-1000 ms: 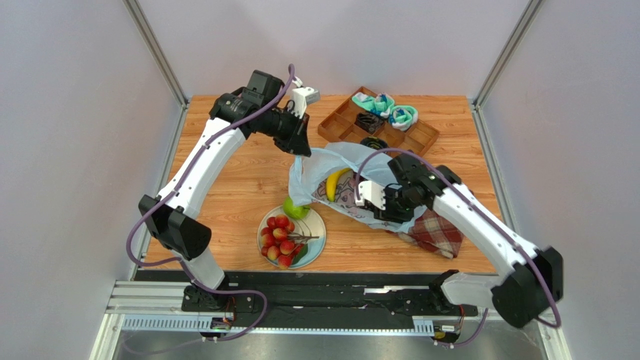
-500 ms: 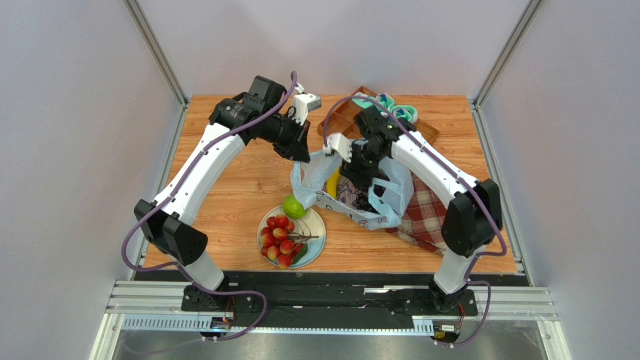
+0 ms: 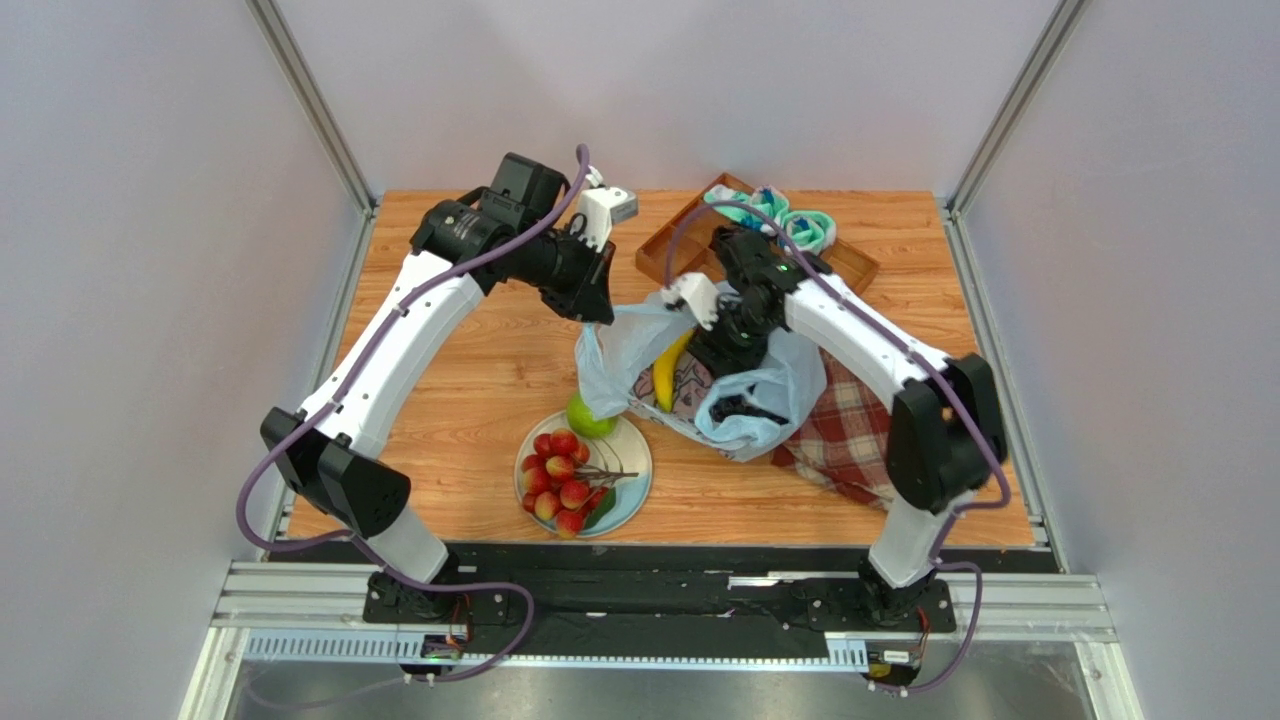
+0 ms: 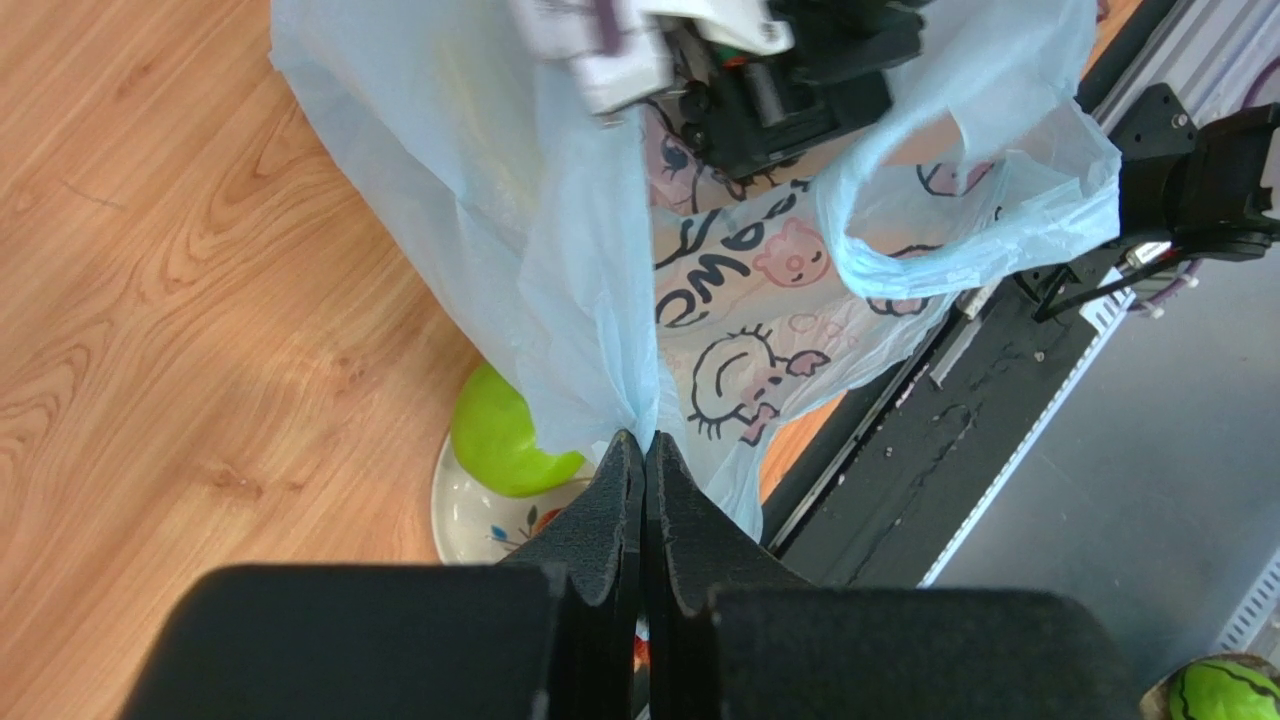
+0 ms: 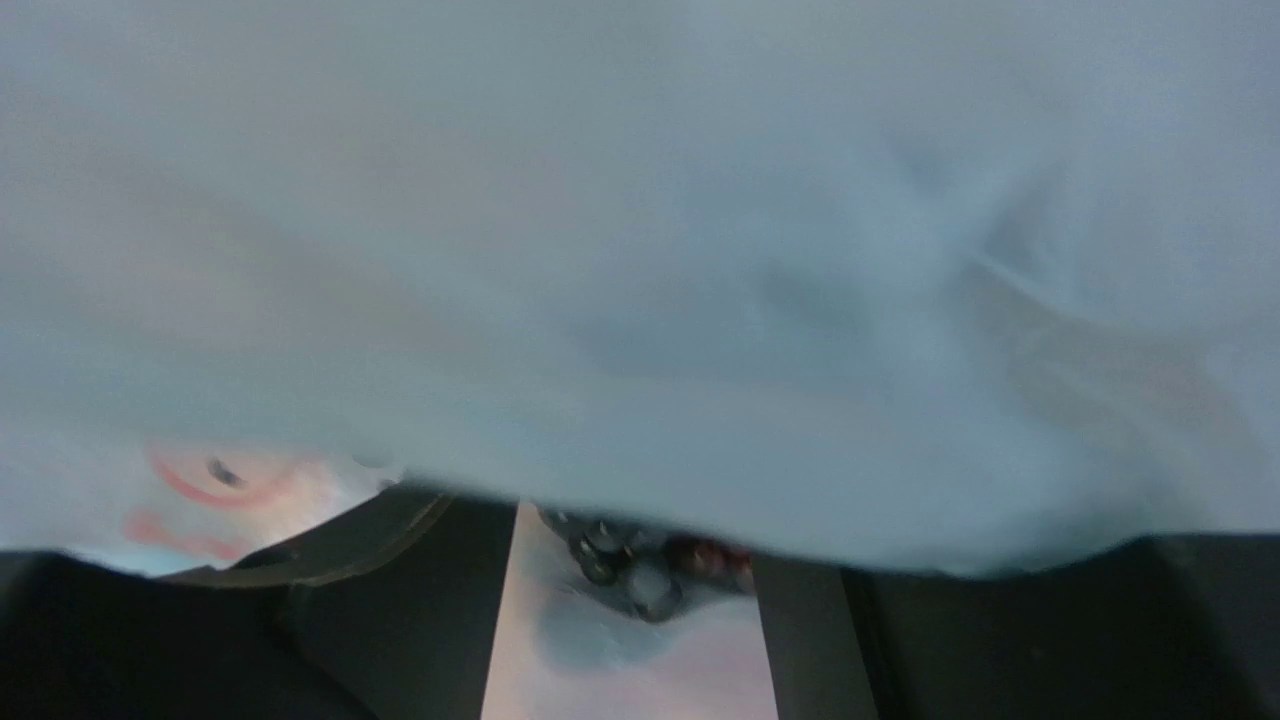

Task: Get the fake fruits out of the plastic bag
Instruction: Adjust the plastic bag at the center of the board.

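Top external view: plastic bag (image 3: 759, 402) lies mid-counter (image 3: 496, 405), banana (image 3: 666, 372) showing in its mouth; green apple (image 3: 589, 417) and red fruits (image 3: 559, 477) sit on a plate (image 3: 642, 459) just beside it. Left hand (image 4: 643, 450) is pressed together, pinching the bag's film (pulled up taut). Right hand (image 3: 733, 342) reaches into the bag, fingers (image 5: 376, 570) spread, film draped over them
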`<state>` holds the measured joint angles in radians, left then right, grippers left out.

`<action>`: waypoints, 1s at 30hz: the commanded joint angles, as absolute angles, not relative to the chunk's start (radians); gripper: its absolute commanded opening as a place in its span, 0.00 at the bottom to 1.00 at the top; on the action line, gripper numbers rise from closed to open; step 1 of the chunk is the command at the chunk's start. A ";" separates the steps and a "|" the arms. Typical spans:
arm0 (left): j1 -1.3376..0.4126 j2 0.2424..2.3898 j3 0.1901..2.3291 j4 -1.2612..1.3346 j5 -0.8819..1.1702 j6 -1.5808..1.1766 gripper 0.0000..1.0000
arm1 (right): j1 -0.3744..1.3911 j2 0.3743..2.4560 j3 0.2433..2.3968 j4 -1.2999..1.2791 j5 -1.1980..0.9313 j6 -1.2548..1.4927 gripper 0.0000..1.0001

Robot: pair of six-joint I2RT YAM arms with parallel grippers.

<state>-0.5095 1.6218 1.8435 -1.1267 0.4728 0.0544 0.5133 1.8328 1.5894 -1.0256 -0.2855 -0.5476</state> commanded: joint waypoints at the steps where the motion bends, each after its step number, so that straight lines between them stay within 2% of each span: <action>1: -0.512 1.571 1.830 -1.118 0.503 0.061 0.00 | 0.430 1.519 1.277 -1.006 -0.125 -0.724 0.59; 3: -0.515 1.569 1.810 -1.115 0.529 0.061 0.00 | 0.414 1.334 1.078 -1.089 -0.098 -0.785 0.58; 7: -0.544 1.577 1.793 -1.114 0.577 0.058 0.00 | 0.413 0.993 0.864 -1.277 -0.038 -0.939 0.59; 11: -0.597 1.594 1.790 -1.112 0.587 0.060 0.00 | 0.422 0.821 0.850 -1.336 -0.132 -1.014 0.63; 13: -0.621 1.600 1.787 -1.117 0.589 0.057 0.00 | 0.436 0.831 0.885 -1.325 -0.179 -0.999 0.63; 22: -0.638 1.559 1.747 -1.120 0.489 0.067 0.00 | 0.448 1.121 1.238 -1.158 -0.365 -0.963 0.62; 30: -0.638 1.611 1.811 -1.126 0.431 0.078 0.00 | 0.500 1.246 1.325 -1.181 -0.466 -1.129 0.59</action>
